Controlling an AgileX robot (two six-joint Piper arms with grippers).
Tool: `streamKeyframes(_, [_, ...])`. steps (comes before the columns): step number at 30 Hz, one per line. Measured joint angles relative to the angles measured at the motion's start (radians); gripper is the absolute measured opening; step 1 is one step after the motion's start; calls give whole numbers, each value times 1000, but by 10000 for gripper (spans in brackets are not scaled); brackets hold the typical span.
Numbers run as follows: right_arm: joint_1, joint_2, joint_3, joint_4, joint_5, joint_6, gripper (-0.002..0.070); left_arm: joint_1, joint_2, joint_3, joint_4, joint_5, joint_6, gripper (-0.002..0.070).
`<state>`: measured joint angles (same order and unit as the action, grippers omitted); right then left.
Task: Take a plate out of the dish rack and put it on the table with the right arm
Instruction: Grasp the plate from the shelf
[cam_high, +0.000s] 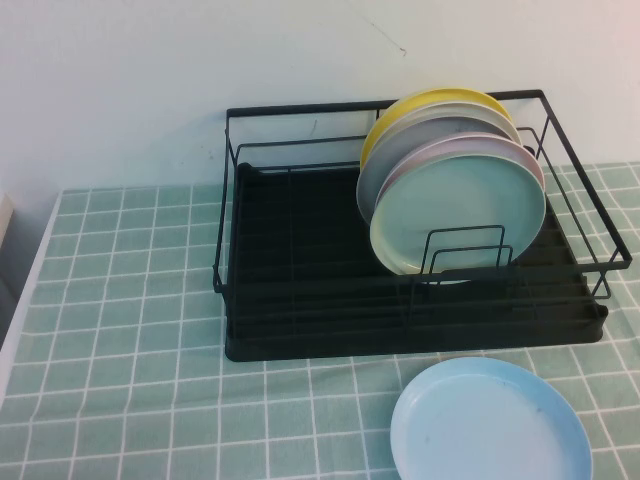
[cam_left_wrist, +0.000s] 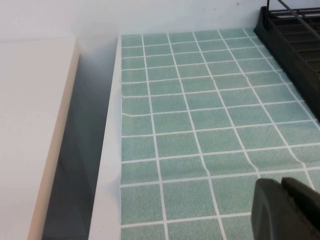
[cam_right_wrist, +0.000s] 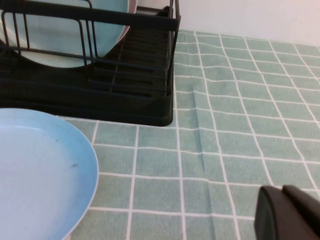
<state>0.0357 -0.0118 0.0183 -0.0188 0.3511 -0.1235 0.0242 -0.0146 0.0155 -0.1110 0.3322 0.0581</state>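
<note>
The mint-green plate (cam_high: 460, 205) stands upright at the front of a stack in the black dish rack (cam_high: 300, 265), behind short wire dividers. It also shows in the right wrist view (cam_right_wrist: 50, 40). Behind it stand pink, grey and yellow plates. Neither arm shows in the high view. My right gripper (cam_right_wrist: 282, 191) is shut and empty, well above the checked table (cam_high: 120, 330) to the right of the rack's front corner (cam_right_wrist: 150, 100). My left gripper (cam_left_wrist: 281, 184) is shut and empty over the cloth left of the rack (cam_left_wrist: 295, 45).
A light sky-blue plate (cam_high: 490, 425) lies flat on the table in front of the rack's right end, also in the right wrist view (cam_right_wrist: 35, 170). The table's left edge (cam_left_wrist: 107, 150) borders a gap and a pale surface. A white wall stands behind the rack.
</note>
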Motion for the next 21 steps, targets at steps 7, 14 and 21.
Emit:
streamKeyframes(7, [0,0,0,0,0,0,-2,0,0,0,0,0,0,-3])
streamKeyframes(14, [0,0,0,0,0,0,-2,0,0,0,0,0,-2,-3])
streamKeyframes(21, [0,0,7,0,-43,0,-2,0,0,0,0,0,-2,-3])
